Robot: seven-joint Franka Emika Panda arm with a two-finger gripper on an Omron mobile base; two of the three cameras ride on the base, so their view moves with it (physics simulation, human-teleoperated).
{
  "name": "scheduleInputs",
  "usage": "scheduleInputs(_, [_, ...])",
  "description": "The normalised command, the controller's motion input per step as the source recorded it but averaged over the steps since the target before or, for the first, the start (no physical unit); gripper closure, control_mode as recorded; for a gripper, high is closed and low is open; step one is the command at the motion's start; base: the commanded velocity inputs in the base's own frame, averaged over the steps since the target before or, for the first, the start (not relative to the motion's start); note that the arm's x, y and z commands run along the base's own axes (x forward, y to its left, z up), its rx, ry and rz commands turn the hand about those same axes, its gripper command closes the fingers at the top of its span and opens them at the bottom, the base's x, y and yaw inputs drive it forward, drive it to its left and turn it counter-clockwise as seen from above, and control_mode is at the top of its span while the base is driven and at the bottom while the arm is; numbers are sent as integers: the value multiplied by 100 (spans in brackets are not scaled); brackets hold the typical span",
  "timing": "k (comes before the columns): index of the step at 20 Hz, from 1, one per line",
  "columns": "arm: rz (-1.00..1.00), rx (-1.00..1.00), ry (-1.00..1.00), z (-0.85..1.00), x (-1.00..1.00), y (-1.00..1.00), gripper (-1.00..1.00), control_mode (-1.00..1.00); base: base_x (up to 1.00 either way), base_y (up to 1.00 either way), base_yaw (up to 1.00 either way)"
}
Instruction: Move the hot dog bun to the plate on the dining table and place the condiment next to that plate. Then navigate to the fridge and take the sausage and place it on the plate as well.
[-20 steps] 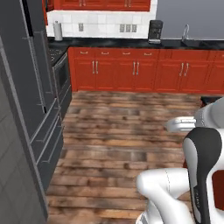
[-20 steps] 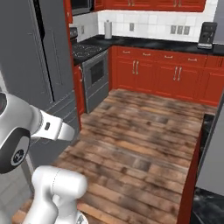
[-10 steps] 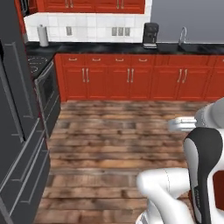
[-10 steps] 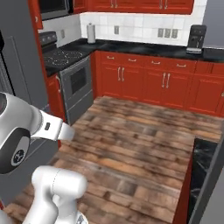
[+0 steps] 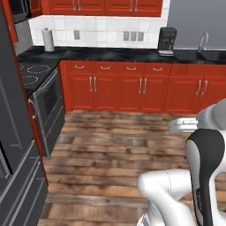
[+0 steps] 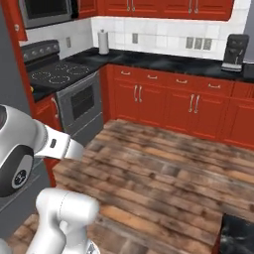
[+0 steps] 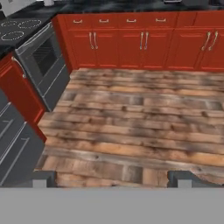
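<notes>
While the base faces an open stretch of wooden floor point(image 5: 114, 154) with red cabinets point(image 5: 132, 90) along the far wall, the step in hand looks like driving, not handling: the arm is folded back close to the base and nothing lies within reach. The end effector point(image 7: 109, 180) shows at the bottom of the hand view as two small dark tips standing well apart with bare floor between them, so its jaws are spread and it carries nothing.

None of the task's own things can be made out here; I cannot tell where the bun, condiment, sausage or plate lie, nor how far the task has got. The tall dark appliance point(image 5: 15, 145) at the left edge of the left base view, beside the stove point(image 5: 37, 84), may well be the fridge, though only part of its front is seen. On the black countertop point(image 5: 110, 54) at the back stand a paper towel roll point(image 5: 48, 39) and a coffee machine point(image 5: 167, 40).

If the fridge leg is under way, the next move calls for turning the base toward that appliance, stopping square to its door with room for the door to swing, then unfolding the arm toward the handle
</notes>
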Motion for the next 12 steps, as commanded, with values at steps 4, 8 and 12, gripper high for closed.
scheduleInputs(4, [0,0,0,0,0,0,-100,100,100,-8,35])
scheduleInputs(8, [0,0,0,0,0,0,-100,100,100,-7,40])
scheduleInputs(12, [0,0,0,0,0,0,-100,100,100,-5,45])
